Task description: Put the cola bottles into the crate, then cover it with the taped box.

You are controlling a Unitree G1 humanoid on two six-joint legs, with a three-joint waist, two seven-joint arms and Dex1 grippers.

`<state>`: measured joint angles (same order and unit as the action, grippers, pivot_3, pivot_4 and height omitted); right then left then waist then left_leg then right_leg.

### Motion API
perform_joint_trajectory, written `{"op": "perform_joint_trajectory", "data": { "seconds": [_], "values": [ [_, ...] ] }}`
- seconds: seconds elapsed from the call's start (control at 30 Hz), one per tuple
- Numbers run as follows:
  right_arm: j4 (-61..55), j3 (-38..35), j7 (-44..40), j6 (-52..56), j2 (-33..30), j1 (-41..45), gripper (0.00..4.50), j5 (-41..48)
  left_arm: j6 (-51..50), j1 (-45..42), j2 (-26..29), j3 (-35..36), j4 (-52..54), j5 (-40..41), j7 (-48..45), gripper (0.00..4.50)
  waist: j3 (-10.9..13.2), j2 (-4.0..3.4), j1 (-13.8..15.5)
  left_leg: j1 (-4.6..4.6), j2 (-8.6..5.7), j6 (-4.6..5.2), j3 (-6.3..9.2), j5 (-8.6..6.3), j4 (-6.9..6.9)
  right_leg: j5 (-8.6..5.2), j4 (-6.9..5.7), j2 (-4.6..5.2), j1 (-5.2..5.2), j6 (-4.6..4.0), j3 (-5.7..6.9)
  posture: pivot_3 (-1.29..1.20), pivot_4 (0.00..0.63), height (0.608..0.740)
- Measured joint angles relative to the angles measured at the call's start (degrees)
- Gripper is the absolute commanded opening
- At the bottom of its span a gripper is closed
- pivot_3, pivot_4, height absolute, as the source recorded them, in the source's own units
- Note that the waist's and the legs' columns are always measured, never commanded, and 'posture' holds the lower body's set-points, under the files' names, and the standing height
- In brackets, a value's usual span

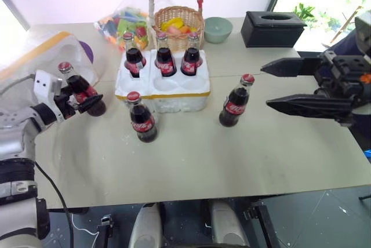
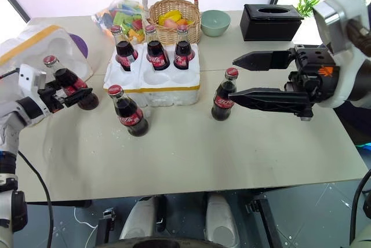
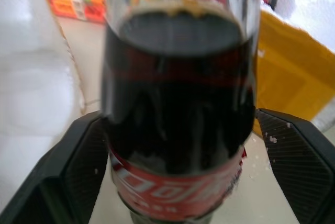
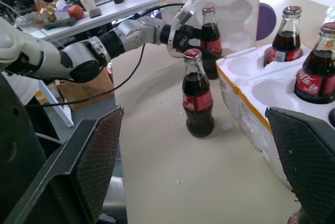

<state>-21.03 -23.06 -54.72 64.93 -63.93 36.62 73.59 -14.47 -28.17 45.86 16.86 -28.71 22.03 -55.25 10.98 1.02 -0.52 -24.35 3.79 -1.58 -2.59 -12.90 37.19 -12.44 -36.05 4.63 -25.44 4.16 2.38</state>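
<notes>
One dark glass cola bottle with red cap [image 1: 81,90], upright, stands between your left gripper [image 1: 87,100] jaws, not visibly clamped; white styrofoam crate [image 1: 164,86] lies rightward. Right gripper [image 1: 277,86] spread, empty.

A wicker basket [image 1: 177,19], green bowl [image 1: 218,29], black tissue box [image 1: 272,28] and bagged colourful items [image 1: 122,23] line the table's [image 1: 232,155] far edge.

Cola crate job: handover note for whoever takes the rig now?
Left gripper: jaws around a cola bottle on the table's left side, closing, grip not confirmed.
Right gripper: open, holding nothing, beside the right bottle.
Crate: three bottles in the back wells, front wells empty.
One more bottle stands before the crate.
Taped box lies far left.
Left: load three bottles, then cover.
</notes>
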Motion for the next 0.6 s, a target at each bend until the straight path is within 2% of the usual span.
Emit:
{"op": "perform_joint_trajectory", "data": {
  "seconds": [0.23,0.4,0.53,0.6],
  "values": [
    [-0.1,0.2,3.3,-0.7,0.7,-2.3,4.5,-0.1,-9.1,5.2,6.6,1.4,7.4,3.8,-6.1,3.22,0.0,0.05,-0.1,-0.02,0.02,0.0,0.0,0.0,-0.03,-0.03,0.01,0.0,-0.06,-0.05,-0.02,0.0,0.15,0.74],
    [-1.4,-0.3,5.3,-1.7,1.6,-5.0,4.5,-0.1,-24.1,5.1,11.9,4.9,16.6,14.6,-11.9,3.22,0.2,0.36,0.3,-0.11,0.0,-0.01,0.03,0.0,0.02,-0.12,0.06,0.03,-0.04,-0.2,-0.01,0.0,0.15,0.74],
    [-2.6,-1.0,6.7,-2.1,2.0,-7.2,4.5,-0.1,-32.3,-5.1,11.9,5.7,20.1,22.4,-11.2,3.22,0.2,0.36,1.3,-0.08,-0.03,-0.01,0.03,0.0,0.1,-0.11,0.0,0.01,-0.01,-0.17,-0.02,0.0,0.15,0.74],
    [-2.8,-1.6,7.4,-2.6,2.0,-7.8,4.5,-0.1,-33.1,-12.3,9.5,4.9,18.8,23.2,-9.3,3.22,0.2,0.37,1.6,-0.05,-0.04,0.0,0.05,0.01,0.14,-0.04,-0.02,-0.02,0.05,-0.05,-0.01,0.0,0.15,0.74]
  ]
}}
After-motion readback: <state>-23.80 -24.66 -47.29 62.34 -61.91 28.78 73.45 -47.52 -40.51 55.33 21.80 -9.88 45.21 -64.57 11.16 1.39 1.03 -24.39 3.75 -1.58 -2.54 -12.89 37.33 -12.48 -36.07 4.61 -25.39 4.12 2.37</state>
